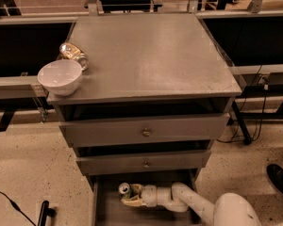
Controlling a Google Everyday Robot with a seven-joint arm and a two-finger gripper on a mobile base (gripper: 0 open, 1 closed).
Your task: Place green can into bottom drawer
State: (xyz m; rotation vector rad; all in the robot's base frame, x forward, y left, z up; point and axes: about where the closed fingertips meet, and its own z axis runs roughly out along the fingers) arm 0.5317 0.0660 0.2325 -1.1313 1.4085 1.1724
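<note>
Small green-and-white aluminium drink can (125, 189) seen inside pulled-out grey bottom drawer (111, 214), right at tip of pale tool (129, 196); open or closed can't be told

Lab: desks (19, 84), cabinet (146, 55), hand (132, 195) in bottom drawer (105, 212)

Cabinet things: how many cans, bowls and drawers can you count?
Cans: 2, the green can down in the bottom drawer and a gold-brown can on the cabinet top.
Bowls: 1, the white bowl.
Drawers: 3, the bottom drawer, middle drawer and top drawer.
Total: 6.
The gripper is in the bottom drawer, right by the green can.
</note>
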